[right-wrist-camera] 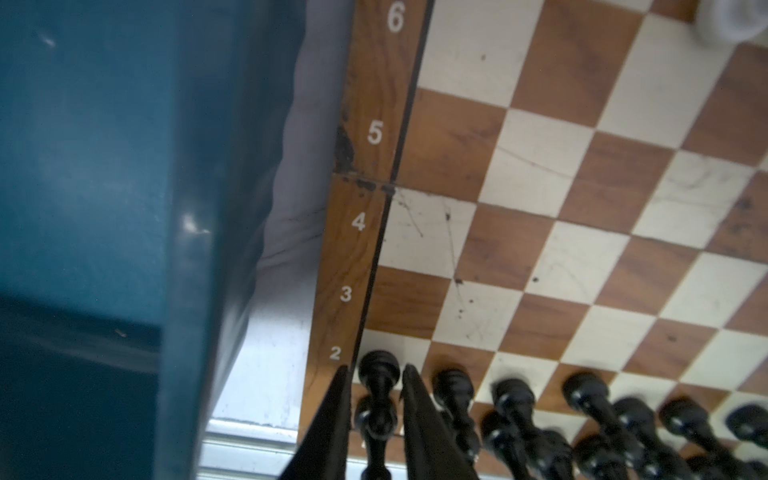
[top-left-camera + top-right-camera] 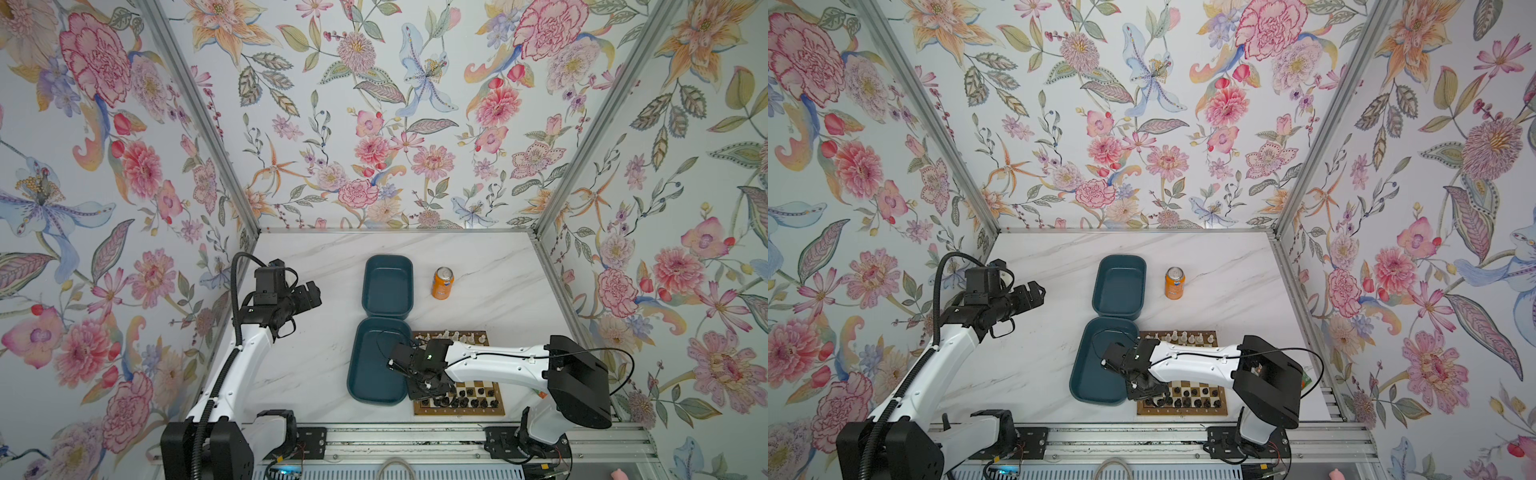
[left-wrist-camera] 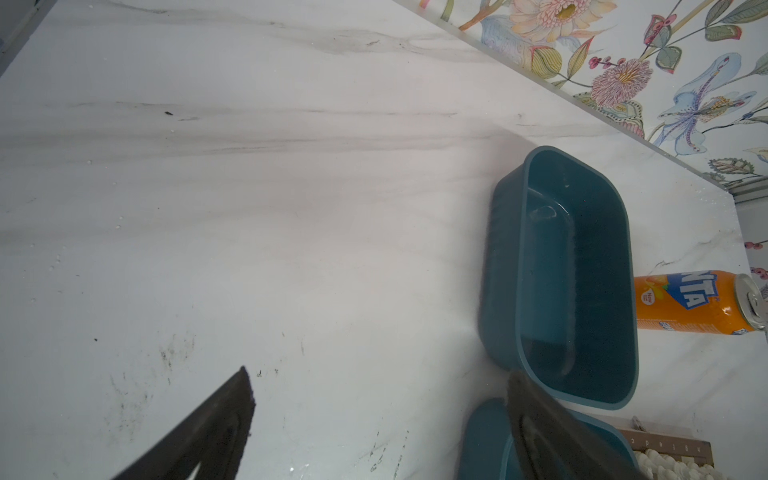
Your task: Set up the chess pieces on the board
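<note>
Right wrist view, lower centre: I see my right gripper (image 1: pixel 377 374) straddling a black pawn (image 1: pixel 379 362) on the board (image 1: pixel 540 137), on the edge square beside the "2". Its jaws stand slightly apart, with thin gaps either side. Other black pieces (image 1: pixel 515 395) line up rightward. My left gripper (image 3: pixel 379 372) hangs spread wide over the table (image 3: pixel 249 208).

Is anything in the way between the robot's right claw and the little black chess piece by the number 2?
Nothing visible. The right gripper straddles the small glossy black pawn on the checkered wooden chessboard. A second black pawn stands close alongside.
</note>
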`<state>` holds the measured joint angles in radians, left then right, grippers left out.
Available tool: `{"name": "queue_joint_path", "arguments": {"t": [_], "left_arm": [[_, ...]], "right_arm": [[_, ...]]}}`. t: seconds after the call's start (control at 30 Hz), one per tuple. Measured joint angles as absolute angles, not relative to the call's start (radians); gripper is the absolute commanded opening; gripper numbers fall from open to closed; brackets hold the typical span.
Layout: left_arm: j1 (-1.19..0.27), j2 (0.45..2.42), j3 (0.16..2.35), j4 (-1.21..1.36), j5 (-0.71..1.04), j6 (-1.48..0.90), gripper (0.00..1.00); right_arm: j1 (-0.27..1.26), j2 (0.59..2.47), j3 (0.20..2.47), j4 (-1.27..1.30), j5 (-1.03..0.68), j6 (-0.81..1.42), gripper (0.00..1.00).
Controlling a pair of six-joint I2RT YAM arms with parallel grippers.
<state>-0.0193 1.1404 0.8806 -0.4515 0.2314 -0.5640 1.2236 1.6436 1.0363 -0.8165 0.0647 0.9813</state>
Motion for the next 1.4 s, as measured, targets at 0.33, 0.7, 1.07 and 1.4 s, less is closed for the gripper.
{"name": "queue_joint_path", "arguments": {"t": [0.33, 0.7, 1.07, 1.4], "left_arm": [[-0.019, 1.134, 0.881, -0.447, 0.229, -0.564, 0.98], [-0.020, 1.119, 0.944, -0.390, 0.141, -0.470, 0.99], [-0.020, 0.919, 0.867, -0.239, -0.015, -0.284, 0.99], [0.021, 0.916, 0.544, 0.086, -0.072, -0.220, 0.99]], "right_arm": [[1.216, 1.615, 1.087, -0.855, 0.095, 0.968, 0.40], [0.938, 1.470, 1.400, -0.953, 0.200, 0.745, 0.99], [0.337, 1.306, 1.504, -0.945, 0.272, 0.424, 0.99], [-0.017, 1.046, 0.901, -0.525, 0.190, 0.236, 0.99]]}}
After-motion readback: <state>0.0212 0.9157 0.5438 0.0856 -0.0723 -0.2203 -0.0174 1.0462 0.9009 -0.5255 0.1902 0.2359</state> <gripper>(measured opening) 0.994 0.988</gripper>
